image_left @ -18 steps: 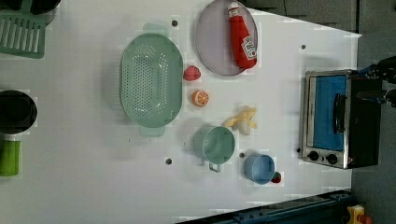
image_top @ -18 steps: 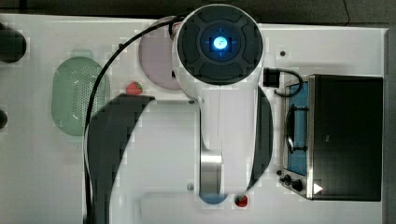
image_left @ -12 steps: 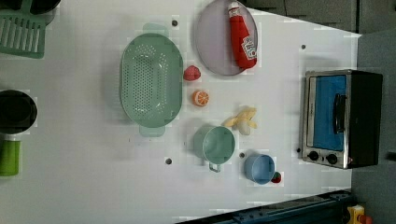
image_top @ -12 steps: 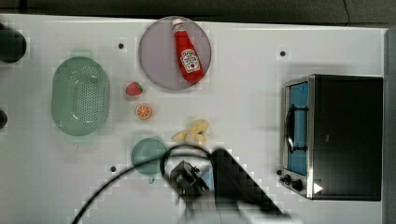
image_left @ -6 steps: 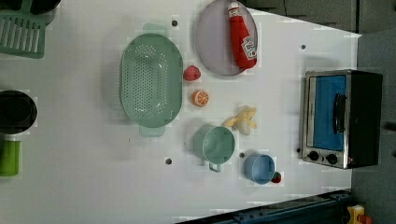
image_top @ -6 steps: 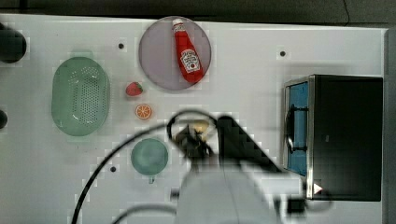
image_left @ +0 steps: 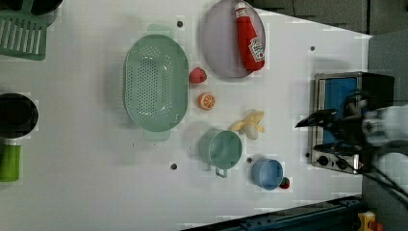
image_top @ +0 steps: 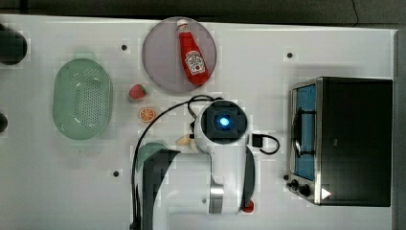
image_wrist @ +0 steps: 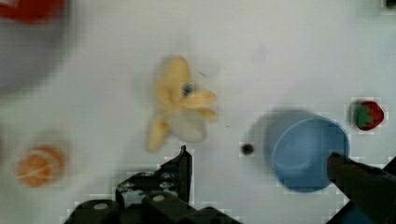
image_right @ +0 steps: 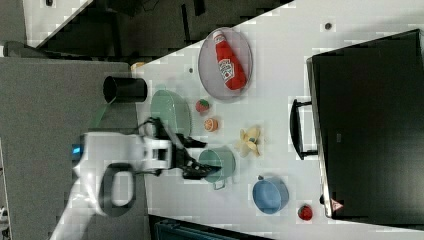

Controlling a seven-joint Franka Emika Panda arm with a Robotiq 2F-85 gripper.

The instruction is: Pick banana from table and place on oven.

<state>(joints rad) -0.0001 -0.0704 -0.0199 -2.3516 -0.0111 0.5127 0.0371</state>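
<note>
The pale-yellow banana lies on the white table, between the orange slice and the blue cup. It is also in the right view and the wrist view. In the top view my arm covers most of it, leaving a tip. My gripper hangs open and empty above the table; the banana lies just beyond one fingertip. The left view has the gripper in front of the oven. The oven's black top is bare.
A green colander, a grey plate with a ketchup bottle, a strawberry and an orange slice lie nearby. A green cup, a blue cup and a small red fruit sit close to the banana.
My arm has swung across the top view and now stands over the banana. The gripper has entered the left view at its right edge. The banana has not moved.
</note>
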